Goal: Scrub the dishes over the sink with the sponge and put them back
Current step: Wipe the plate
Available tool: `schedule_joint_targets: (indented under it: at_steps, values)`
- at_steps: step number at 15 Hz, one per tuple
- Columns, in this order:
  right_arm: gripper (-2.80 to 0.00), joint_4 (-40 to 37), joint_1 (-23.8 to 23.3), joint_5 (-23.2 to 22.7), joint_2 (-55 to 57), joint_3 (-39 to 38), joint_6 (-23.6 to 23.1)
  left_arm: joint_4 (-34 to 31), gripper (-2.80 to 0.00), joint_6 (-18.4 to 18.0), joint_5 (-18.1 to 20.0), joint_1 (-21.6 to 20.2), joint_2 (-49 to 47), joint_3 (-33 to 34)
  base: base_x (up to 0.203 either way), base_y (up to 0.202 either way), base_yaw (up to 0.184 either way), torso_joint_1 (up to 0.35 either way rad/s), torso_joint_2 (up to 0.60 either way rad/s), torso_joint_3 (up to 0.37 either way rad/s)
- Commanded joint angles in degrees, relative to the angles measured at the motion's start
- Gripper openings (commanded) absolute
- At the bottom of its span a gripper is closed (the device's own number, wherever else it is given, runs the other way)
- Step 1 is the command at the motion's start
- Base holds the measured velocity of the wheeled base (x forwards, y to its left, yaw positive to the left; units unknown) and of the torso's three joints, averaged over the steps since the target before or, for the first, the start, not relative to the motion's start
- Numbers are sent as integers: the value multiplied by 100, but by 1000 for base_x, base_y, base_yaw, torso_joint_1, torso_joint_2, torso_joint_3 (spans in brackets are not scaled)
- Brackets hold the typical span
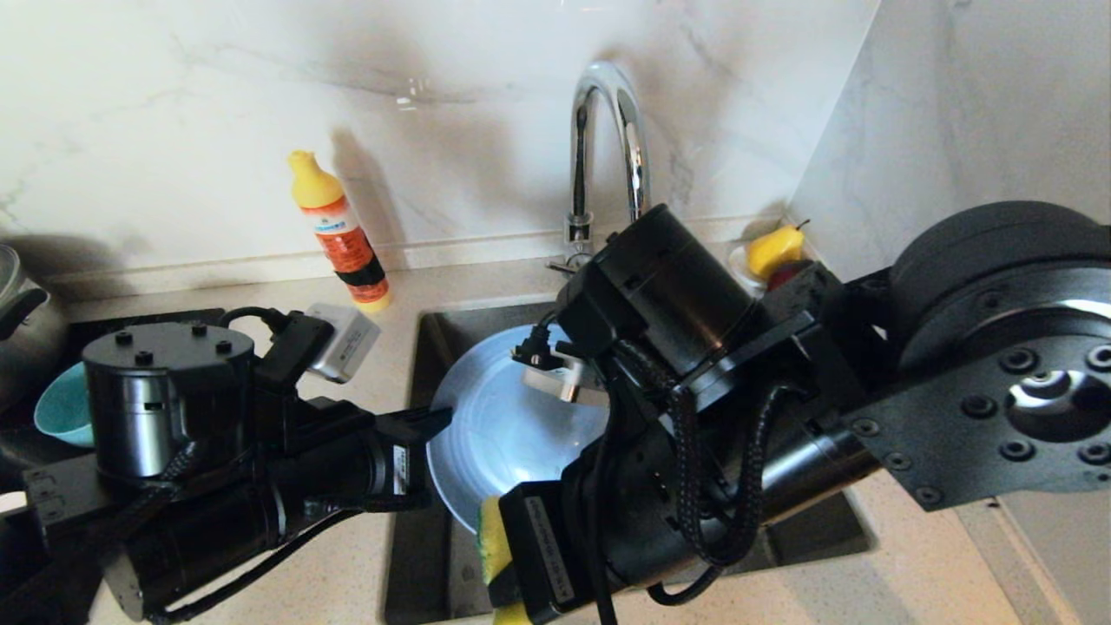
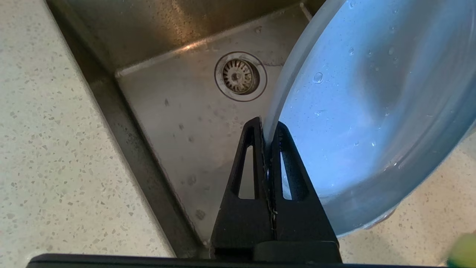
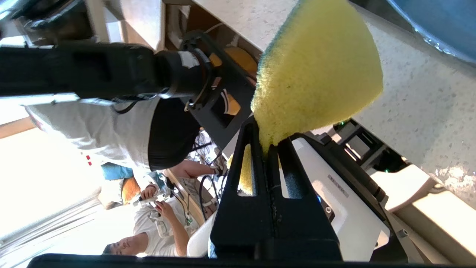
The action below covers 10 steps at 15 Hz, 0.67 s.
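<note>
over the sink (image 1: 434,365), one blue-grey plate (image 1: 512,425) is held tilted on edge by the left gripper (image 2: 267,128), whose two fingers (image 2: 245,175) are pinched tight on the plate's rim; water drops cling to the plate's inner face, and one round drain strainer (image 2: 240,76) shows on the steel floor below it. near the front edge of the sink, just beside the plate's lower rim, the right gripper (image 3: 268,143) clamps one yellow sponge (image 3: 319,70) with a green face, squeezed thin between its closed fingers and fanning out past them; whether the sponge touches the plate cannot be told. one small teal bowl (image 1: 62,406) sits on the counter at the far left, behind the left arm. one curved chrome tap (image 1: 608,148) rises behind the sink, one orange bottle (image 1: 340,233) with a yellow cap stands left of it, and one yellow pear (image 1: 775,247) lies in the back right corner
</note>
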State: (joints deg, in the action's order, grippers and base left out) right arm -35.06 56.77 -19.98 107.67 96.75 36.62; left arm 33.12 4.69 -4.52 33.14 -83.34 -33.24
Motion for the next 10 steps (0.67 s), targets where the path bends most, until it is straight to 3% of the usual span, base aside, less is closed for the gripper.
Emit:
schedule_joint_targets:
  at_steps: [1, 6, 10]
  values:
    - [-280, -89, 1, 57, 423, 288, 36, 19, -280, 6, -5, -1, -59, -33, 0, 0, 0, 0, 0, 0]
    - [-280, -97, -25, 341, 724, 610, 47, 10, -280, 135, 1, 8, -12, -7, 0, 0, 0, 0, 0, 0]
    - [-280, -94, -352, 354, 758, 754, 48, 19, -280, 146, -5, -1, 49, 90, 0, 0, 0, 0, 0, 0]
